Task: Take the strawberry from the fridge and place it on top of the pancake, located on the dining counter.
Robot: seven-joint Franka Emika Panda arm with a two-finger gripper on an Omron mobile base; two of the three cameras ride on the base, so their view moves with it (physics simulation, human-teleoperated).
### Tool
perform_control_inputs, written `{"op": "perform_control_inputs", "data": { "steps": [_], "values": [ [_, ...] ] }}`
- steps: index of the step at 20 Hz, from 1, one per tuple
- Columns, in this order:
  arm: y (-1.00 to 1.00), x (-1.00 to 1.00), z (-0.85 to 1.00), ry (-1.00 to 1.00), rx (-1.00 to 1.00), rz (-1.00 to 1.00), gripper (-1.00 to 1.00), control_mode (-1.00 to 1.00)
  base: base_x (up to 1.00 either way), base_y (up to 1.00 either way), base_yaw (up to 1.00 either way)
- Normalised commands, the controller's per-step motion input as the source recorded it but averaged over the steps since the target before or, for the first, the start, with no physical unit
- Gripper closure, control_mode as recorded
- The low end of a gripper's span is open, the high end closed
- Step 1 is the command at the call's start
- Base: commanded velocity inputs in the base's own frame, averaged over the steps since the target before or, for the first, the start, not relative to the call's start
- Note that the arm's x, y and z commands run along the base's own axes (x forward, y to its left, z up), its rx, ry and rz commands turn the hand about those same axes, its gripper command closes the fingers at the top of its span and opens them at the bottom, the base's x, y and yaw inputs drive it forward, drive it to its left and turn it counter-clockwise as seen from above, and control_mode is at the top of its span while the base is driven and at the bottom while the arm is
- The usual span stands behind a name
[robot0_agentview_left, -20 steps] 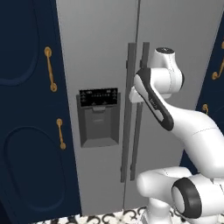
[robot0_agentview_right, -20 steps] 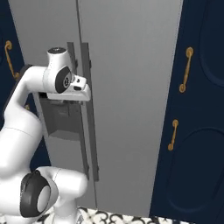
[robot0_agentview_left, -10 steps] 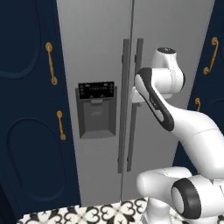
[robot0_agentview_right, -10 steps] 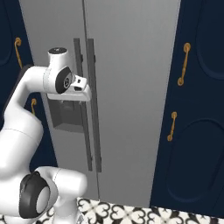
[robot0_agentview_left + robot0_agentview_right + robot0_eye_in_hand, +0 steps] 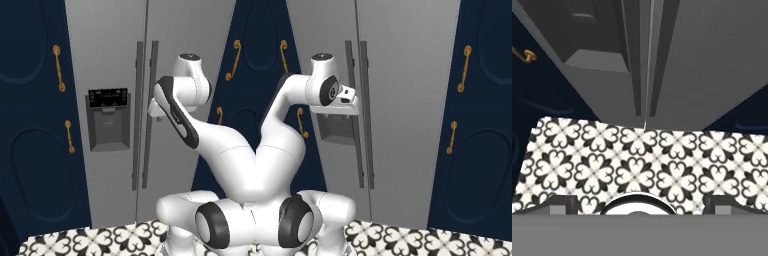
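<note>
The light-grey fridge [image 5: 110, 60] fills the wall ahead with both doors shut, its two long dark handles [image 5: 144, 115] side by side at the middle seam. My gripper [image 5: 155, 113] hangs just in front of the right-hand handle at mid height, pointing down. From the right it is in front of the handles [image 5: 342, 111]. In the hand view the gripper [image 5: 642, 207] is open, its fingertips [image 5: 558, 207] far apart with nothing between them, above the fridge's foot [image 5: 712, 60]. The strawberry, the pancake and the dining counter are out of view.
A black-panelled dispenser recess [image 5: 107, 120] sits in the left door. Navy cabinets with gold handles flank the fridge on the left [image 5: 30, 150] and right [image 5: 481, 150]. Black-and-white patterned floor tiles [image 5: 642, 155] run up to the fridge's base.
The whole picture has shifted as the base drove: more floor shows at the bottom of both base views. The arm keeps its pose before the handles and the gripper stays open.
</note>
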Motion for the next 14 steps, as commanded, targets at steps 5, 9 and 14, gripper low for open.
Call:
{"op": "perform_control_inputs", "data": {
  "steps": [5, 9, 14],
  "values": [
    [-0.12, 0.3, 0.0, -0.14, 0.0, 0.02, -1.0, -1.0, 0.0, 0.0, 0.0],
    [-0.34, 0.35, 0.11, -0.38, 0.0, 0.02, -1.0, -1.0, 0.0, 0.0, 0.0],
    [-0.11, 0.47, 0.03, -0.3, 0.0, 0.0, -1.0, -1.0, 0.0, 0.0, 0.0]
  ]
}}
